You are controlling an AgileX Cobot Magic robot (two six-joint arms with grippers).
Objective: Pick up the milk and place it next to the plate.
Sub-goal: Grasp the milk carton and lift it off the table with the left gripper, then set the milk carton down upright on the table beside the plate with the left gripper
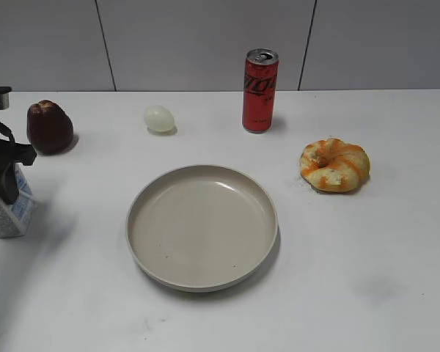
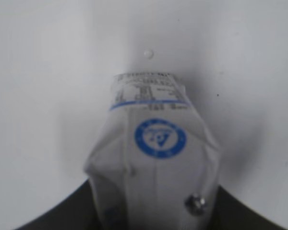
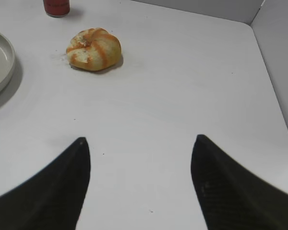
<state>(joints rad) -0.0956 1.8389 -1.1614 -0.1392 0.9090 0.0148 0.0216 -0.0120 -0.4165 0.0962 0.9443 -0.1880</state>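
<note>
So closest to the camera there's just bare table, nothing on it. A bit further in sits the plate, pretty much dead centre, with open space all round its rim, which makes sense since the milk is meant to end up beside it and not on it.

Off at the far left edge is the milk, standing on the table or barely off it; the exterior view doesn't settle that. The left gripper comes down over its gable top and looks clamped around the carton. The left wrist view backs that up: the carton fills the space between the dark fingers, blue round logo facing up at the camera. Grabbing it from the top keeps it upright, probably the point. It's well apart from the plate, so the carry across seems not yet done.

The right gripper hovers over bare table with its jaws spread wide, holding nothing. It looks parked out of the way.

Further back: a twisted bread roll on the right, a dark red fruit on the left, a pale egg, and a red soda can standing near the wall.
</note>
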